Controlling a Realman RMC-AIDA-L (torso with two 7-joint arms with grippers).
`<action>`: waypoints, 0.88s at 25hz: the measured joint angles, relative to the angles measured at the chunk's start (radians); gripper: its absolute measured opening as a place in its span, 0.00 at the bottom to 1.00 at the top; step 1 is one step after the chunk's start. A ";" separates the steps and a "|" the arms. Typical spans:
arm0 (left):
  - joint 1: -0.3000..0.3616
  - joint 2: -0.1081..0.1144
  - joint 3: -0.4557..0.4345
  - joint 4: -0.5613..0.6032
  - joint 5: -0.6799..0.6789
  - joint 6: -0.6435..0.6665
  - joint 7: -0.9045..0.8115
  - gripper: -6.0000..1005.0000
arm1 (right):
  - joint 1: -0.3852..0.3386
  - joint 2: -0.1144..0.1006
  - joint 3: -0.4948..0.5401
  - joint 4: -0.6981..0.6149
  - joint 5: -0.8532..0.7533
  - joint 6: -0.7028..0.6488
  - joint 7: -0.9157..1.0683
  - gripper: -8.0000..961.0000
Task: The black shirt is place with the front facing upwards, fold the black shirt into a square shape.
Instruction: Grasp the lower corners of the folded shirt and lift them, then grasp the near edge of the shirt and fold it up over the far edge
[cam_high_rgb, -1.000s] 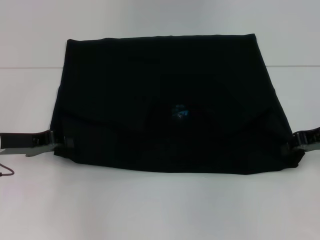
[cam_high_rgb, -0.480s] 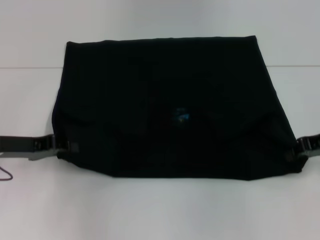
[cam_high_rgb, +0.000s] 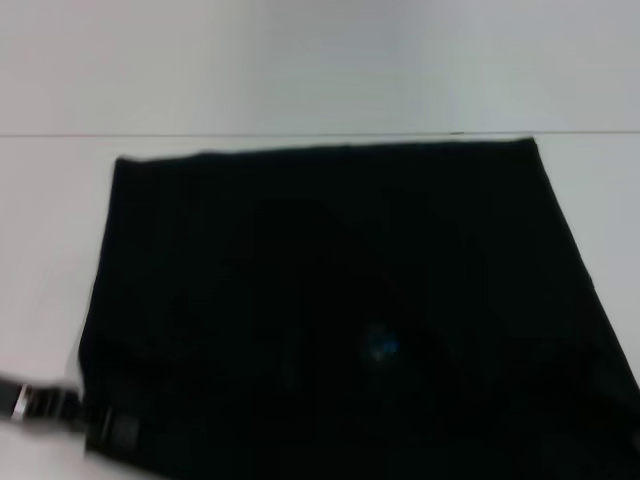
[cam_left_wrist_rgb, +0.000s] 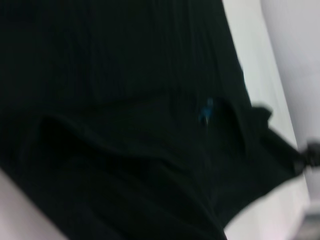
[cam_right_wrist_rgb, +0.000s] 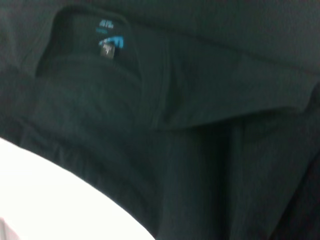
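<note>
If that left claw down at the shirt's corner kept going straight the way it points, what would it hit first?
The left gripper points inward along the table, so it would likely meet only more of the black shirt it already touches; depth is unclear.

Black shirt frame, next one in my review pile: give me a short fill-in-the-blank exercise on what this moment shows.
1. The black shirt lies on a ____ table.
2. The small neck label on the shirt is ____ in colour.
3. In the head view, the left gripper is at the shirt's near ____ corner.
4. In the head view, the right gripper is ____.

Missing words: white; blue; left; out of view
</note>
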 joint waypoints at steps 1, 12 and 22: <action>0.002 -0.001 0.001 -0.003 0.032 0.040 0.012 0.05 | -0.013 0.003 -0.001 -0.004 -0.008 -0.025 -0.018 0.06; -0.009 -0.010 0.003 -0.019 0.126 0.147 0.073 0.05 | -0.062 0.026 0.022 0.004 -0.038 -0.078 -0.126 0.07; -0.068 0.001 -0.290 -0.024 0.066 0.032 0.034 0.05 | 0.032 -0.015 0.320 0.107 0.023 -0.005 -0.060 0.07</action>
